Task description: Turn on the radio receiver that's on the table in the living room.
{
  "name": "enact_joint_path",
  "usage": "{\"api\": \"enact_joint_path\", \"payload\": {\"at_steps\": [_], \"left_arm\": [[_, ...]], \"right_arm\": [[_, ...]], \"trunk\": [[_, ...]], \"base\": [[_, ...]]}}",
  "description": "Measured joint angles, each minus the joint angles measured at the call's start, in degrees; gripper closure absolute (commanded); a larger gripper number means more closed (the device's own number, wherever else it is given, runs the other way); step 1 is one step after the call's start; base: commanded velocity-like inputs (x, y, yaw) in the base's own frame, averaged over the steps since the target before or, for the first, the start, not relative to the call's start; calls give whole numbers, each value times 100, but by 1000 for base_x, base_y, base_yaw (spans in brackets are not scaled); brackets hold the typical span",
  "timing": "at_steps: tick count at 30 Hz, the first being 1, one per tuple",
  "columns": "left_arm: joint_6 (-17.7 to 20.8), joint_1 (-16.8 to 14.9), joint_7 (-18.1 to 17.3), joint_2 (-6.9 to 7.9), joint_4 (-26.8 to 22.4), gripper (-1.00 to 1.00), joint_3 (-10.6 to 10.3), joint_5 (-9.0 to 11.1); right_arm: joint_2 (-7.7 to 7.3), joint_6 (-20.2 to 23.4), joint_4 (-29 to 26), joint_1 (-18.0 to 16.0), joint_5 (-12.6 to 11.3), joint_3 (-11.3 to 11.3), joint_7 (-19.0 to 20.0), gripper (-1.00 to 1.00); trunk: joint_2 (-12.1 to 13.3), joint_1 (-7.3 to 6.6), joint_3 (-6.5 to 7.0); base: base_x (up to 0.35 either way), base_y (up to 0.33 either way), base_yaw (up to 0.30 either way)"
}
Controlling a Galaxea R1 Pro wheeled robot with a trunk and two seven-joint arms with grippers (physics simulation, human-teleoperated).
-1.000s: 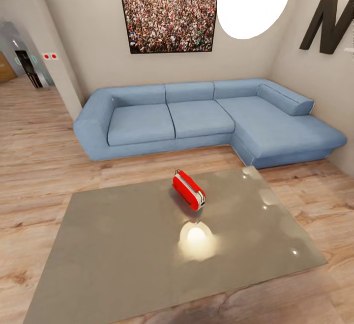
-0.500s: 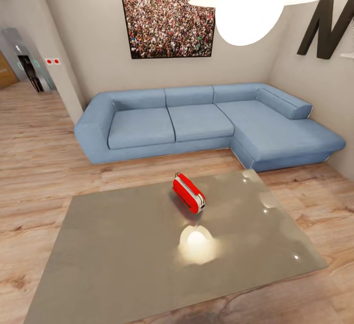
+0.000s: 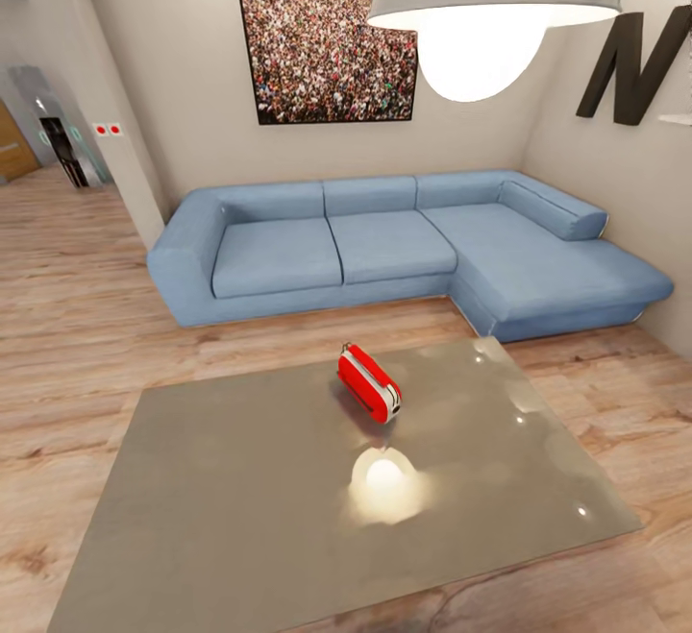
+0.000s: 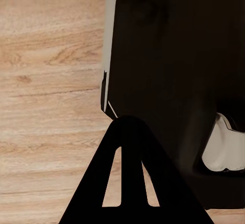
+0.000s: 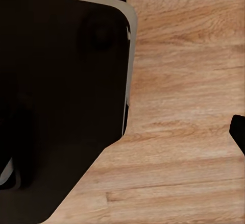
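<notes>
Radio receiver [image 3: 369, 382] lies on table [image 3: 240, 508] before the sofa [image 3: 384, 244] (lamp glare beside it); left gripper [image 4: 130, 183] looks pressed together, right gripper's state unclear.

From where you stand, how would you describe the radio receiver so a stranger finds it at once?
In front of the light-blue L-shaped sofa lies a large low table with a glossy grey top. The radio receiver stands near the table's far edge, just beyond the lamp's bright reflection. It is a small bright red box with a white band, and nothing else stands on the table.
</notes>
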Motion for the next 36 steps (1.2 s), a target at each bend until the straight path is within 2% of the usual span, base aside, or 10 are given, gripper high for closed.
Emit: {"api": "enact_joint_path", "payload": {"at_steps": [36], "left_arm": [[0, 0, 0, 0, 0, 100, 0, 2]], "right_arm": [[0, 0, 0, 1, 0, 0, -4, -100]], "trunk": [[0, 0, 322]], "base": [[0, 0, 0]]}}
